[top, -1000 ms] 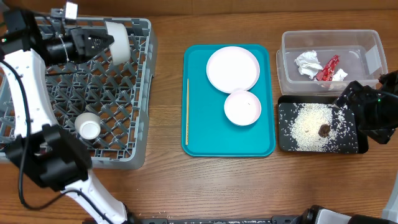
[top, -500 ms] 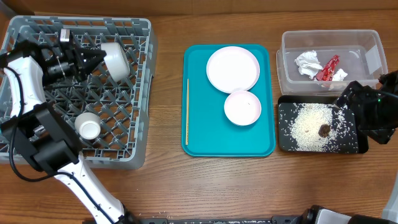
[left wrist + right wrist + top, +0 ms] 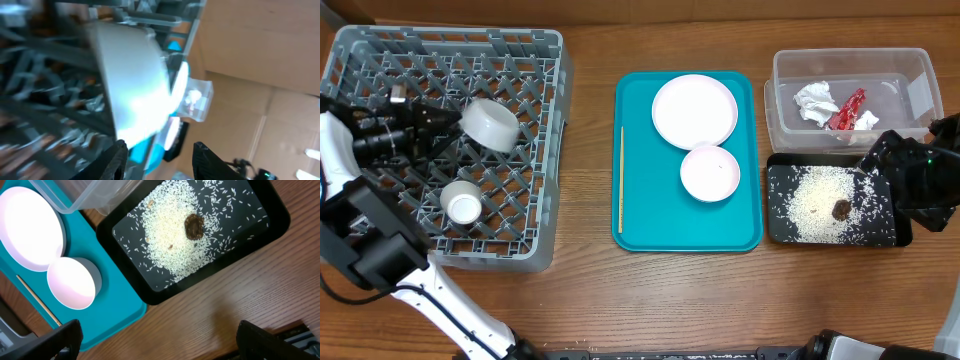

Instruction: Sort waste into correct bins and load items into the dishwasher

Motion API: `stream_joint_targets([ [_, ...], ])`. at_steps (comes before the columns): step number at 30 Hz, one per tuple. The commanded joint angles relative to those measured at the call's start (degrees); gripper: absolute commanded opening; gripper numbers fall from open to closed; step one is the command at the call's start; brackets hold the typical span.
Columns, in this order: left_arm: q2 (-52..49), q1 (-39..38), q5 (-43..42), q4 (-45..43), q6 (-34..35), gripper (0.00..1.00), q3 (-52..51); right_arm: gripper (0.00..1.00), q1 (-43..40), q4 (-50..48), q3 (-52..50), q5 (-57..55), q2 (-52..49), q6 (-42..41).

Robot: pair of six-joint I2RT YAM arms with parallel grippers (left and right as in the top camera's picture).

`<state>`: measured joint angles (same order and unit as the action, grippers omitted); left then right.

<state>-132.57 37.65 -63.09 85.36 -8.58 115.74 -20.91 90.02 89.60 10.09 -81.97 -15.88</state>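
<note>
The white bowl (image 3: 490, 123) lies tilted on the pegs of the grey dish rack (image 3: 520, 240). It fills part of the blurred left wrist view (image 3: 135, 85). My left gripper (image 3: 442, 119) is just left of the bowl, its jaws (image 3: 160, 155) open with nothing between the tips. A small white cup (image 3: 462, 204) stands in the rack. The white plate (image 3: 694, 109), small white bowl (image 3: 710, 172) and wooden stick (image 3: 621, 180) lie on the teal tray (image 3: 650, 225). My right gripper (image 3: 912, 185) is open and empty (image 3: 165, 342) by the black tray.
The clear tub (image 3: 910, 75) holds white tissue (image 3: 816, 102) and a red wrapper (image 3: 848, 108). The black tray (image 3: 778, 232) holds rice grains (image 3: 175, 235) and a brown lump (image 3: 194, 226). Bare wooden table (image 3: 590, 290) lies in front.
My left gripper has moved from the rack's far edge toward its middle and to the left, bringing the white bowl with it. The right arm has not moved.
</note>
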Motion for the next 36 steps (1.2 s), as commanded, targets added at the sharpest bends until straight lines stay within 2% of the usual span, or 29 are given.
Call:
stream_joint_targets([
  [1, 3.8, 0.7, 8.4, -0.4, -0.4, 0.47, 0.4, 1.0, 0.3, -0.1, 0.4, -0.1, 0.2, -0.2],
  [4, 8.2, 0.5, 12.5, -1.6, -0.4, 0.56, 0.4, 1.0, 0.3, -0.1, 0.4, -0.1, 0.2, -0.2],
  [10, 20.4, -0.6, 18.6, -3.3, 1.3, 0.64, 0.4, 1.0, 0.3, -0.1, 0.4, -0.1, 0.2, -0.2],
  [12, 25.0, -1.9, 19.9, -3.4, 1.4, 0.7, 0.4, 1.0, 0.3, -0.1, 0.4, -0.1, 0.2, -0.2],
  [14, 29.4, -4.0, 22.6, -3.3, 1.7, 0.74, 0.4, 1.0, 0.3, -0.1, 0.4, -0.2, 0.2, -0.2],
  [18, 38.5, -13.7, 36.2, -4.2, 6.5, 0.82, 0.4, 1.0, 0.3, 0.0, 0.4, -0.2, 0.2, -0.2],
  [19, 39.9, -17.1, 39.7, -4.5, 7.6, 1.0, 0.4, 1.0, 0.3, 0.1, 0.4, -0.2, 0.2, -0.2],
  [24, 41.5, -31.1, 46.8, -5.5, 10.8, 1.0, 0.3, 1.0, 0.3, 1.4, 0.4, -3.5, 0.2, -0.9],
  [27, 40.4, -39.7, 50.4, -6.8, 12.1, 1.0, 0.3, 1.0, 0.2, 2.3, 0.4, -8.1, 0.2, -4.9],
  [31, 37.7, -51.7, 56.0, -9.6, 13.3, 1.0, 0.3, 1.0, 0.2, 2.3, 0.4, -8.9, 0.2, -5.4],
  [36, 30.7, -64.6, 55.8, -14.4, 13.3, 1.0, 0.3, 1.0, 0.2, 2.3, 0.4, -8.9, 0.2, -5.4],
])
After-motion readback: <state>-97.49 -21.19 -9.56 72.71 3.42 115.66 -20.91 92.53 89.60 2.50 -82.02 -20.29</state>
